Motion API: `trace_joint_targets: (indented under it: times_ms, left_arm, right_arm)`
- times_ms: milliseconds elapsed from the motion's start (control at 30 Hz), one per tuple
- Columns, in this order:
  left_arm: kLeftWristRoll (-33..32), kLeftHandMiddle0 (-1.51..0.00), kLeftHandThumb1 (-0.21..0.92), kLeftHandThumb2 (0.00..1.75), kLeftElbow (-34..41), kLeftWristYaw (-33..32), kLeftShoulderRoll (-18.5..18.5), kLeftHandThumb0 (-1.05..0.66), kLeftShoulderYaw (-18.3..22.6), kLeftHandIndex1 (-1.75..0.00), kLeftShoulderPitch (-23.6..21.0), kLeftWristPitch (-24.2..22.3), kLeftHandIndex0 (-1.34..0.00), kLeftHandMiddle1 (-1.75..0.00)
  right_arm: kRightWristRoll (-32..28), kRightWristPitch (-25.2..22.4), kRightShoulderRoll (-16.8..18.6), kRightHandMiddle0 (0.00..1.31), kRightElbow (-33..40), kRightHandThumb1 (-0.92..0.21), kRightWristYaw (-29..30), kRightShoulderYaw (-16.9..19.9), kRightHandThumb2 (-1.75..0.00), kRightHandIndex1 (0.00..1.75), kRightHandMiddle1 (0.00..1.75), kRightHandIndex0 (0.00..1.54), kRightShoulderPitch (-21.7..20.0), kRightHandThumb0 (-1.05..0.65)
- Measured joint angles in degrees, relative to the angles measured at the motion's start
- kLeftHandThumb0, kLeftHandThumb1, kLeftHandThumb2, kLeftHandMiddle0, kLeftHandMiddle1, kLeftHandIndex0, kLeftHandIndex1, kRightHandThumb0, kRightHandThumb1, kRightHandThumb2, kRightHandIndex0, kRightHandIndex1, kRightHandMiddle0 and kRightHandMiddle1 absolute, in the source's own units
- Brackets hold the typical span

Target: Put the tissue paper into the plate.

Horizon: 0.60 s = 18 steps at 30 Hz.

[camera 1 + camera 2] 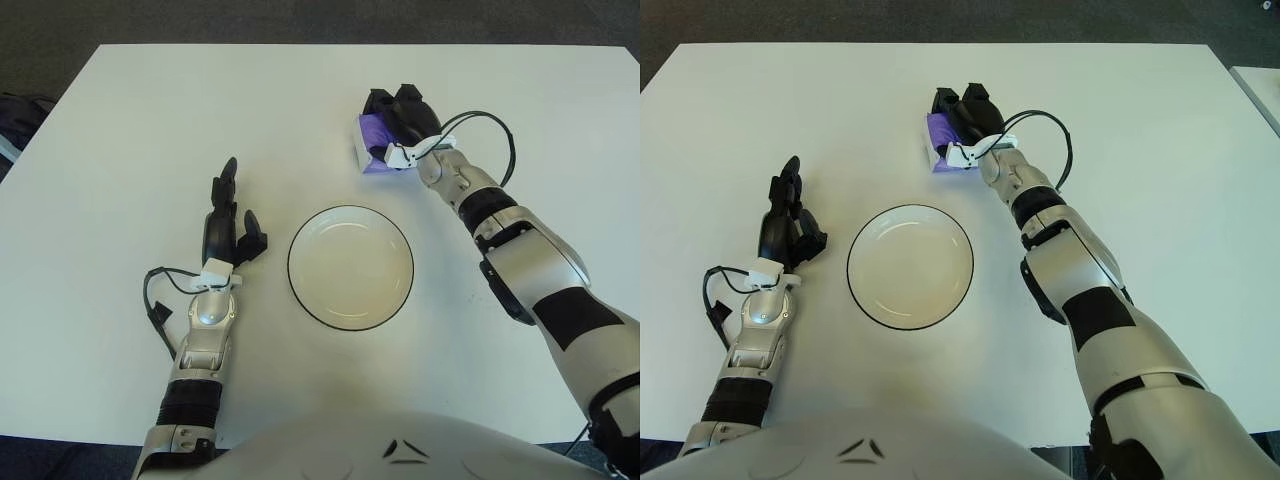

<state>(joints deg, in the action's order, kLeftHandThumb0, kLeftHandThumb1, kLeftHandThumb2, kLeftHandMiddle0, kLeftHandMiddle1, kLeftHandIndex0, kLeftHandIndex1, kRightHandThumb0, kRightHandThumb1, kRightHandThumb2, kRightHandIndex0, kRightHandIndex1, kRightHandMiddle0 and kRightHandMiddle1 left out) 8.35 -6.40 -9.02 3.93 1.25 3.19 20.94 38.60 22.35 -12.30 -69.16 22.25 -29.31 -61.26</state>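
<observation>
The tissue paper is a purple pack (369, 131) lying on the white table, behind and slightly right of the plate. My right hand (400, 114) lies over its right side with the black fingers curled around it. The pack still touches the table. The white plate (350, 268) with a thin dark rim sits near the middle, with nothing in it. My left hand (229, 222) shows left of the plate, fingers stretched out and holding nothing.
The white table (150, 120) runs back to a dark floor. A dark object (14, 118) shows beyond the table's left edge. A black cable (480, 98) loops off my right wrist.
</observation>
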Motion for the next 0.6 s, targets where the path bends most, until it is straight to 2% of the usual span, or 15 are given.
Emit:
trace_joint_targets:
  times_ms: [300,600]
  left_arm:
    - [0.0,-0.15,0.92,1.03,0.0,-0.1,0.0,-0.72,0.0,-0.43,0.0,-0.1,0.00,-0.01]
    - [0.0,-0.15,0.92,1.04,0.1,-0.1,0.0,-0.73,0.0,-0.42,0.0,0.0,0.00,-0.01]
  right_arm:
    - [-1.2,1.6,-0.2,0.68,0.4,0.08,2.0,1.6,-1.75,1.69,1.75,0.92,0.9,0.00]
    - [-3.4,2.5,-1.2,0.67,4.9,0.06,1.7,4.9,-1.73,1.68,1.75,0.92,1.7,0.00]
